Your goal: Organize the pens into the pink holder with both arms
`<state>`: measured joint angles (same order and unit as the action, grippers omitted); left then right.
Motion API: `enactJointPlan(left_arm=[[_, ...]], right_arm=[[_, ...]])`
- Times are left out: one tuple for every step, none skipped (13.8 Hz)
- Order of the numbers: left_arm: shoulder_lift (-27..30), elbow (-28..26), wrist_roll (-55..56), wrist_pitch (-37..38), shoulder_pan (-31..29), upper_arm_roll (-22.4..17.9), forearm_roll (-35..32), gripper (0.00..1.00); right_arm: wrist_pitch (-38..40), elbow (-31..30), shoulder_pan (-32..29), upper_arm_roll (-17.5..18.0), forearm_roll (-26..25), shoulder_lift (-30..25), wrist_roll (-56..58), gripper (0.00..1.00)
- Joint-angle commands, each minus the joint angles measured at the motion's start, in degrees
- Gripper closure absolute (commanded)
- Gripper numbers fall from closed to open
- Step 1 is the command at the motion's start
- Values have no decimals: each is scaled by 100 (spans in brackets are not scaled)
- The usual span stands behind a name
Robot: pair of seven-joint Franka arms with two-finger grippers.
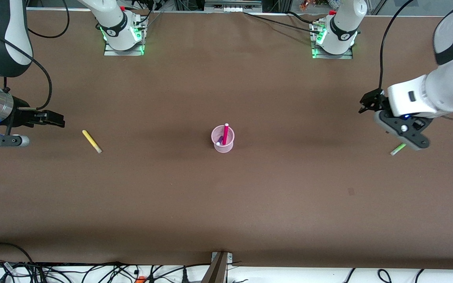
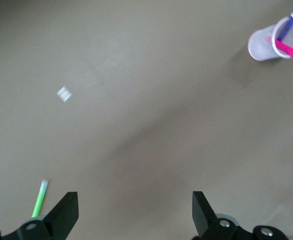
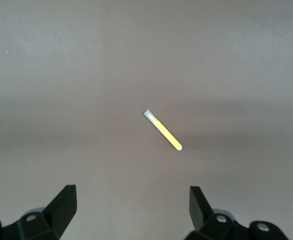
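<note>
The pink holder stands upright mid-table with the magenta pen and the dark purple pen in it. It also shows in the left wrist view. The yellow pen lies flat toward the right arm's end and also shows in the right wrist view. The light green pen lies flat toward the left arm's end and also shows in the left wrist view. My left gripper is open and empty over bare table beside the green pen. My right gripper is open and empty over bare table beside the yellow pen.
The brown table carries a small pale mark nearer the front camera. The two arm bases stand at the table's back edge. Cables and a bracket lie along the edge nearest the front camera.
</note>
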<state>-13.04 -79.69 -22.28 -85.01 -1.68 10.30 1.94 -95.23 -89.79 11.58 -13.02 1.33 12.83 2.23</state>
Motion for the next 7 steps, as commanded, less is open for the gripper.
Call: enactJointPlan(left_arm=[[748,-580,654,151,10,-37,-429,0],[994,-888,699,-6,-8,-45,-674,0],[1266,-1291,743,-312,-104,-63,-694,0],[1574,-1730,769,-732,-374,-54,-668,0],[1768,-2039,796,-1111,-516,-63,-677,0],[1813,-2129,900,-1202,-587,-54,-677,0],[1797,-2069,997,-1194,-614,-54,-677,0]], right_arm=[[-22,-57,28,-8,113,-123,-91,1],[-22,-57,28,-8,131,-123,-91,1],[-22,-57,28,-8,140,-114,-91,1],[-22,-57,28,-8,148,-114,-91,1],[-22,-48,28,-8,140,-114,-91,1],[-22,-30,37,-8,148,-114,-100,1],[-22,-4,28,-8,148,-114,-126,0]])
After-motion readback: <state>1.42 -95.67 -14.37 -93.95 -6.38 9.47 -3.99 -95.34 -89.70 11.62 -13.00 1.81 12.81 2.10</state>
